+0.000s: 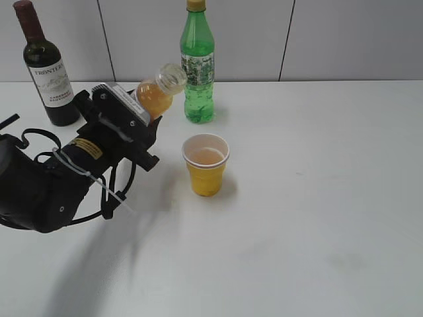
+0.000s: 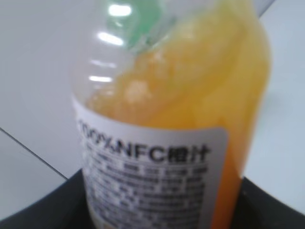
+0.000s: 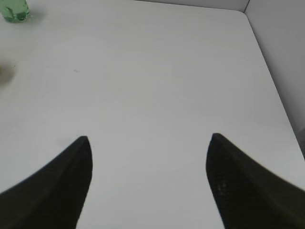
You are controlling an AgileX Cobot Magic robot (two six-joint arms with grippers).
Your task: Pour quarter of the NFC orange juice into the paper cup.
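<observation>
Scanning left to right: wine bottle (image 1: 46, 69) upright at back left of table (image 1: 317, 198). Your left end effector (image 1: 135, 119) clamped on NFC orange juice (image 1: 157, 94), bottle tilted, uncapped mouth toward paper cup (image 1: 205, 164). Cup upright, juice inside. Green bottle (image 1: 197, 66) behind. Your right end effector (image 3: 147, 143) wide apart, holding nothing.

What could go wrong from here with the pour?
1. The NFC orange juice bottle, tilted in the left gripper, has its open mouth up-left of the paper cup, not over it; a stream might hit the table.
2. The green bottle stands close behind; swinging could knock it.
</observation>
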